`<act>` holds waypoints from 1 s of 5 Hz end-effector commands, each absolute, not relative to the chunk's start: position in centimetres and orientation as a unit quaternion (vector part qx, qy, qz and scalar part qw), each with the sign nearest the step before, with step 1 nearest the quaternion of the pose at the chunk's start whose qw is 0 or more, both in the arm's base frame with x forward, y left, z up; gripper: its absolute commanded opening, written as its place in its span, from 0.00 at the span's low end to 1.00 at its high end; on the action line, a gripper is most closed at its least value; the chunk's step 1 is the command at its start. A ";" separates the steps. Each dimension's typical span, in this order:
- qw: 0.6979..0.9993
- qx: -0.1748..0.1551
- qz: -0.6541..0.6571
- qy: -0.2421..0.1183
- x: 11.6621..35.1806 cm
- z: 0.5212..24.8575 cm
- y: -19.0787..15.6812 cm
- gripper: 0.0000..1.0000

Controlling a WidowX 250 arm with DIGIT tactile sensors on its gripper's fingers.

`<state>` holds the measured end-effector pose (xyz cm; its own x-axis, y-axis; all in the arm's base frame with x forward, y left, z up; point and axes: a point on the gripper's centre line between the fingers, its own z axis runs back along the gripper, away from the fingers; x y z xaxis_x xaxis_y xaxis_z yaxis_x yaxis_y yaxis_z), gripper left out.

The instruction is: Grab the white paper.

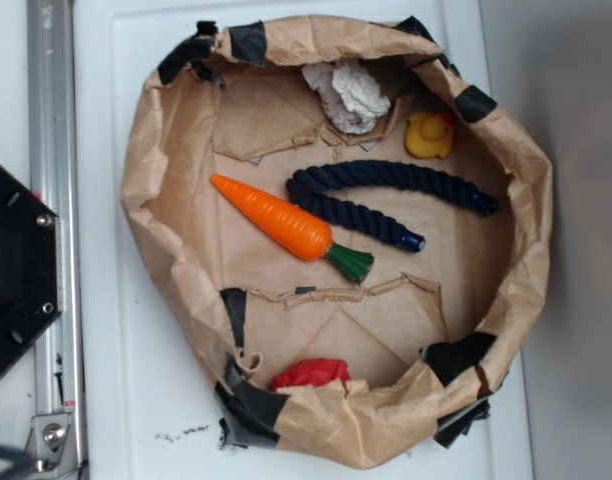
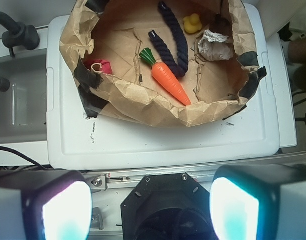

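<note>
The paper [image 1: 348, 94] is a wrinkled white-grey wad lying inside the bag [image 1: 166, 150], a wide brown paper bag with its walls rolled down and patched with black tape. In the exterior view the wad rests against the bag's top wall, just left of the duck [image 1: 429, 134], which sits near the top right of the bag floor. In the wrist view the same paper [image 2: 214, 46] shows at the bag's right side, below the duck [image 2: 192, 23].

A dark blue rope [image 1: 391, 195], folded into a loop, lies across the middle of the bag floor, just below the paper and duck. The carrot [image 1: 286, 224] lies slanted beside it, its green end touching or nearly touching the rope. A red wad [image 1: 311, 373] is tucked against the bottom wall, well apart from the paper.

The bag stands on a white counter [image 1: 116, 330].

The pincer [image 2: 150, 212] is released: its two fingers [image 2: 65, 210] show wide apart at the lower corners of the wrist view, above the counter's near edge and well clear of the bag, holding nothing.
</note>
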<state>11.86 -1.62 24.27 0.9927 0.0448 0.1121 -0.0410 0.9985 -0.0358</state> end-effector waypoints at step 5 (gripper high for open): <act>0.974 0.030 -0.210 -0.082 23.4 15.3 -0.1 1.00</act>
